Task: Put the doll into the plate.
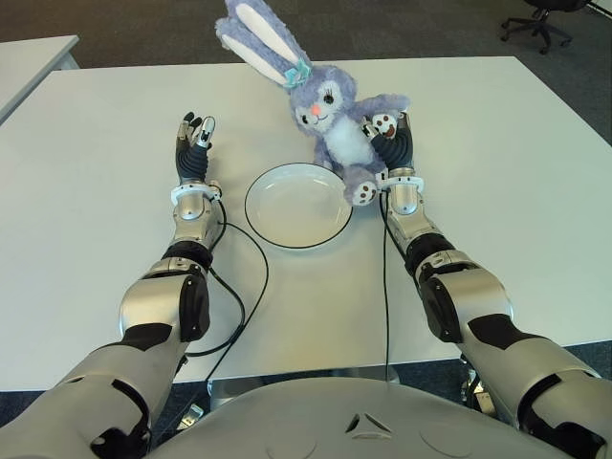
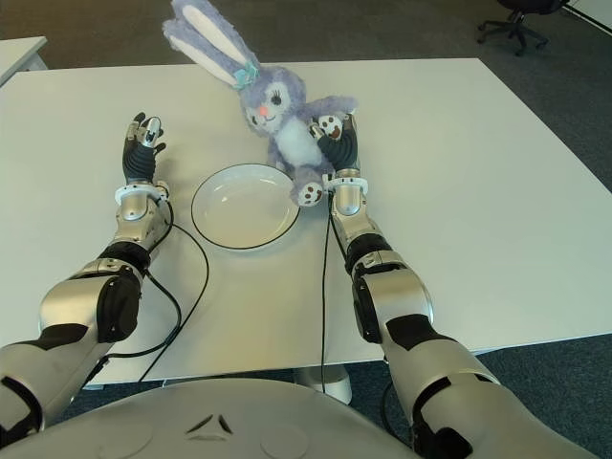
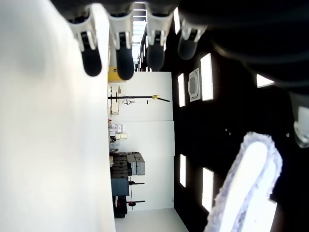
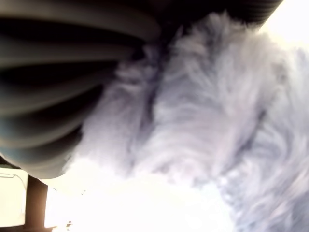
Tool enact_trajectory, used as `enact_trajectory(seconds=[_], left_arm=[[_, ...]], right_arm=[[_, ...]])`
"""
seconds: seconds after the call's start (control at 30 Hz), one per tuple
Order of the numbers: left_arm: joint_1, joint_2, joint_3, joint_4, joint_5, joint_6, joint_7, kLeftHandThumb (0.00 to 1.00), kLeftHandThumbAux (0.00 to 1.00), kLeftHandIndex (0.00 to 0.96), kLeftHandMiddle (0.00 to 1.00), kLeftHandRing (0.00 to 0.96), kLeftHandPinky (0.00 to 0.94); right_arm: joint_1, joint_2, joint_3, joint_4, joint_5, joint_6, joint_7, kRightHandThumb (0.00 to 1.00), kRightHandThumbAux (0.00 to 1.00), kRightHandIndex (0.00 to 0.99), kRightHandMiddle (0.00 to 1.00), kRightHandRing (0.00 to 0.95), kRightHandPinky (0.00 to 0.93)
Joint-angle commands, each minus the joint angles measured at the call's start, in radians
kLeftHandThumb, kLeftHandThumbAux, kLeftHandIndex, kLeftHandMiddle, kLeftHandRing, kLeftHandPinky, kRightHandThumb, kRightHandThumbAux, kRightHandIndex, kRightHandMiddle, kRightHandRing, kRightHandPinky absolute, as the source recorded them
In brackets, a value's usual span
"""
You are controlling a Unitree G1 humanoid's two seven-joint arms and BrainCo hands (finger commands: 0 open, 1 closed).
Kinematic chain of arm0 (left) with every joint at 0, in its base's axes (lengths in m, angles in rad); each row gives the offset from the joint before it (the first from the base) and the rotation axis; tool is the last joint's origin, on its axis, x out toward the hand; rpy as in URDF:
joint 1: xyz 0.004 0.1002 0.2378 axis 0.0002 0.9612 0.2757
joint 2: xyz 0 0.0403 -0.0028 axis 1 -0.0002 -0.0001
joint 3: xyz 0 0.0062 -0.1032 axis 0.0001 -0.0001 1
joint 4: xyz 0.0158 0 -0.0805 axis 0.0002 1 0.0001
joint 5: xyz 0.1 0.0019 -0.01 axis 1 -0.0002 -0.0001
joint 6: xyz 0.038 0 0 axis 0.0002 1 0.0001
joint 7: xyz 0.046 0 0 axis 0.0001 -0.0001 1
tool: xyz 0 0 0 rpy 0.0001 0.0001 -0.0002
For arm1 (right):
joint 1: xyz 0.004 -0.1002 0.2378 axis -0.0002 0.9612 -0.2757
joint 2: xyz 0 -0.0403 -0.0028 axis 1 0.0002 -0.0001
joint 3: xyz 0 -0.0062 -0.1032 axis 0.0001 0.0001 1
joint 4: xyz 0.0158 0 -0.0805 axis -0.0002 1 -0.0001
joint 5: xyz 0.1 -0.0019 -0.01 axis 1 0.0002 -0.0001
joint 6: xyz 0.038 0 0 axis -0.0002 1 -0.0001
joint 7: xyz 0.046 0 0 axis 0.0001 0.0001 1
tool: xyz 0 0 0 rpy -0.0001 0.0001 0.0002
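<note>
Purple plush rabbit doll [image 1: 335,120], upright, at the far right edge of the white plate [image 1: 297,205], one foot overlapping the rim, the rest outside it, on the white worktop [image 1: 497,172]. Long ears tilted up and toward the robot's left, small teal bow at their base, pink nose, white belly.

Right hand [image 1: 394,145] closed around the doll's raised arm, dark fingers [image 1: 387,143] pressed into the fur. From the eye views, hard to tell how far the doll's weight sits on the worktop. From the right wrist view, only close fur [image 4: 203,111] and the dark ribbed fingers [image 4: 58,96] against it: grip confirmed, nothing of plate or worktop.

Left hand [image 1: 194,145] well left of the plate, above the worktop, fingers extended and loosely spread, holding nothing. From the left wrist view, four straight fingertips [image 3: 120,60] beside the pale worktop surface [image 3: 48,145], one rabbit ear [image 3: 246,188] in the corner, and a room background with shelving, the last of which does not appear in the eye views.

Plate bare inside, dark thin rim. Black cables [image 1: 239,287] along both forearms across the worktop. Office chair [image 1: 540,19] on the dark carpet beyond the far right corner; a second white table's edge [image 1: 33,57] at far left.
</note>
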Motion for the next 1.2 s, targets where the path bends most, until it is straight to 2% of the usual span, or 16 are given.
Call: enact_trajectory(seconds=[0.03, 0.4, 0.7, 0.8, 0.97, 1.2], left_arm=[[0.106, -0.038, -0.008, 0.073, 0.003, 0.072, 0.004, 0.0, 0.395, 0.0, 0.11, 0.136, 0.158], [0.108, -0.038, -0.004, 0.074, -0.003, 0.07, -0.008, 0.0, 0.395, 0.0, 0.093, 0.12, 0.143], [0.11, -0.037, -0.011, 0.074, 0.006, 0.066, 0.007, 0.0, 0.404, 0.0, 0.102, 0.118, 0.112], [0.111, -0.038, -0.013, 0.073, 0.008, 0.064, 0.013, 0.0, 0.4, 0.0, 0.114, 0.135, 0.143], [0.111, -0.036, -0.017, 0.074, 0.013, 0.065, 0.011, 0.0, 0.398, 0.0, 0.111, 0.131, 0.13], [0.11, -0.035, -0.01, 0.074, 0.008, 0.066, 0.0, 0.0, 0.399, 0.0, 0.102, 0.128, 0.159]], right_arm=[[0.048, 0.012, 0.005, 0.001, -0.012, -0.035, 0.0, 0.534, 0.723, 0.751, 0.867, 0.879, 0.844], [0.052, 0.009, 0.01, -0.021, -0.019, -0.067, -0.009, 0.515, 0.726, 0.741, 0.867, 0.88, 0.85], [0.054, 0.001, 0.021, -0.043, -0.052, -0.105, -0.051, 0.498, 0.728, 0.742, 0.87, 0.885, 0.854], [0.053, -0.003, 0.024, -0.049, -0.065, -0.116, -0.068, 0.506, 0.73, 0.732, 0.867, 0.881, 0.85], [0.049, -0.013, 0.026, -0.062, -0.084, -0.134, -0.093, 0.507, 0.728, 0.732, 0.863, 0.878, 0.845], [0.043, -0.02, 0.03, -0.069, -0.096, -0.141, -0.111, 0.499, 0.726, 0.728, 0.859, 0.875, 0.844]])
